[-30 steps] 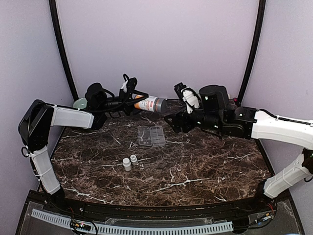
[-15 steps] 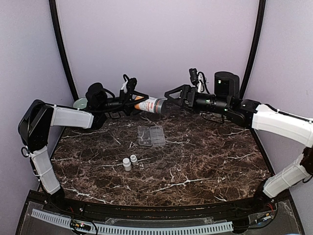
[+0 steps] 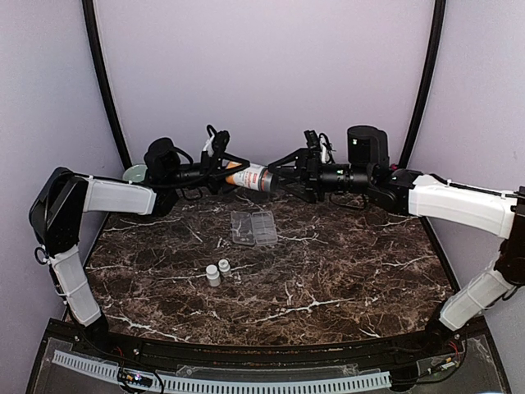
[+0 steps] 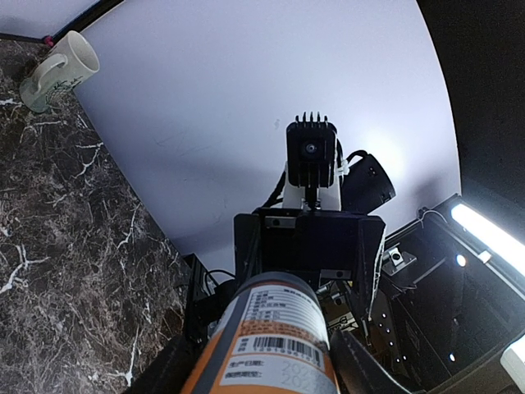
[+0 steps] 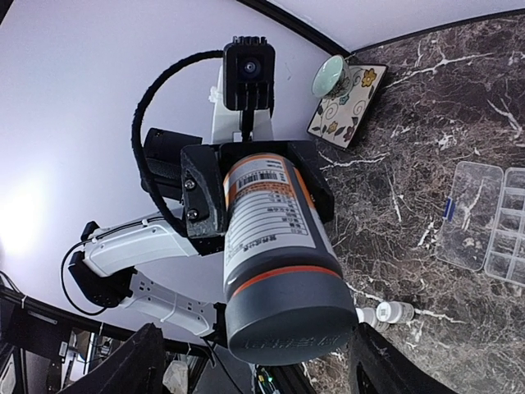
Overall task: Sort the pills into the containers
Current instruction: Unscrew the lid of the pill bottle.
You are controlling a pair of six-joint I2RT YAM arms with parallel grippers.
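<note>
The left fingers (image 5: 203, 201) are clamped on either side of the orange bottle (image 5: 271, 222), gripping its labelled body near the base and holding it roughly level above the back of the surface (image 3: 344, 271), with its grey cap (image 5: 291, 316) pointing toward the right arm. The right fingers (image 5: 139, 365) stand spread apart on either side of that cap. In the right wrist view a gap shows between one finger and the cap, while the other finger sits very close to it; whether it touches cannot be told. The two arms meet nose to nose over the far middle of the surface, each wrist camera looking straight at the other. Below and nearer than the bottle, the clear pill box (image 3: 253, 227) lies flat on the dark marbled surface with its lid swung open beside the row of compartments. Its contents are too small to make out, so no pills can be picked out in it or anywhere else. Closer to the arm bases, apart from the box, two small white bottles (image 3: 218, 272) stand upright just beside each other. In the far left corner, a pale bowl (image 4: 57, 70) sits on a patterned square coaster (image 5: 349, 103) against the back wall.
</note>
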